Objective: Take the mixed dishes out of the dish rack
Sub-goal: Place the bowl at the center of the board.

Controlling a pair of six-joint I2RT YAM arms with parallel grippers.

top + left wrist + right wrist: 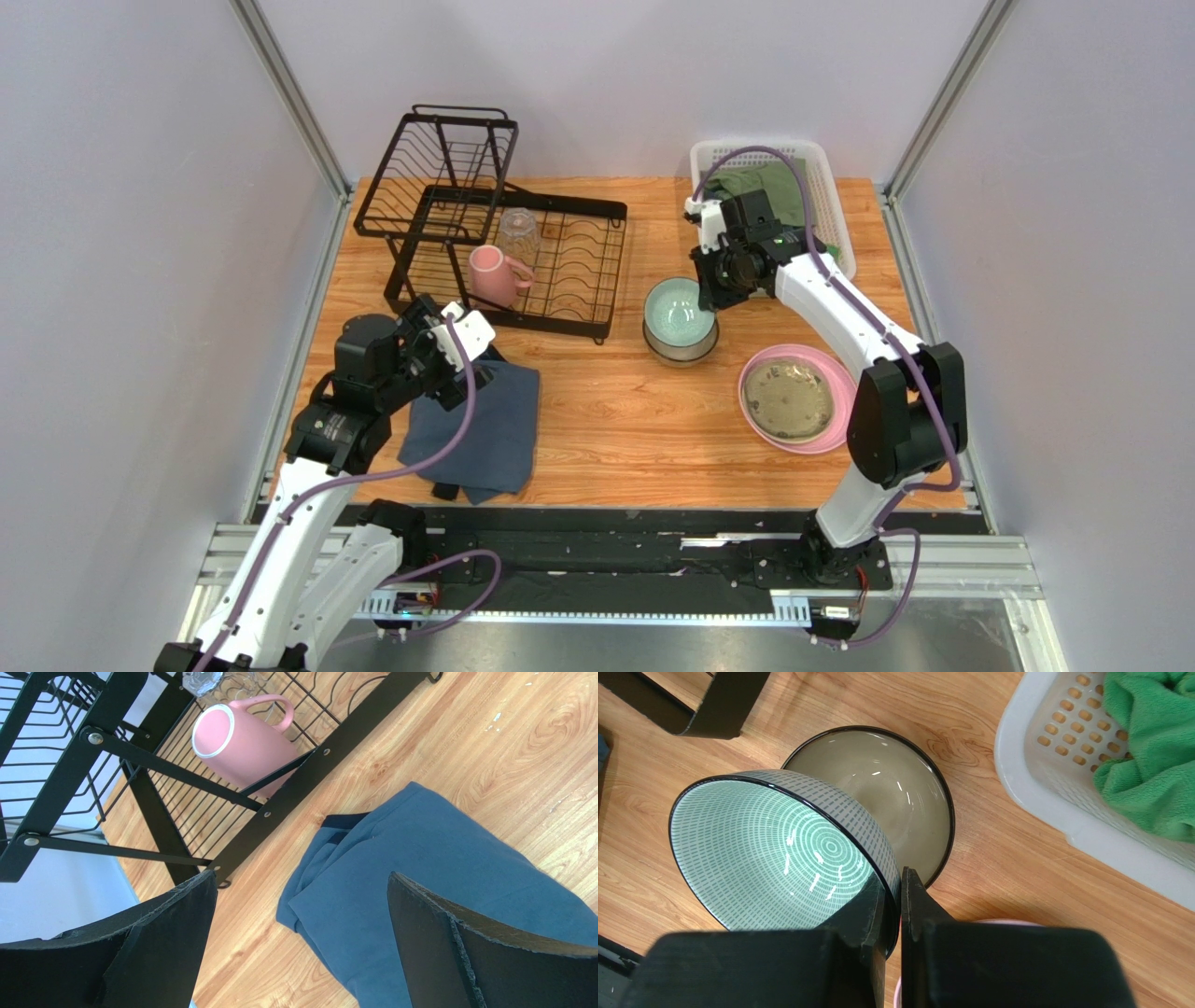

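While left gripper (pixel 301 877) gapes empty, right gripper (pixel 893 885) pinches the round, glossy teal bowl (pixel 773 854).

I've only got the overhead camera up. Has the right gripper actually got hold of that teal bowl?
Observer: Yes. Its wrist view shows the right gripper shut on the rim of the teal-inside bowl, which is tilted.
Operator: Anything under it?
Observer: A second bowl, greyish-beige inside, sits upright on the table, partly hidden behind the tilted one.
Operator: And the left gripper?
Observer: The left gripper is open and empty above the blue-grey cloth, looking toward the pink mug in the rack.
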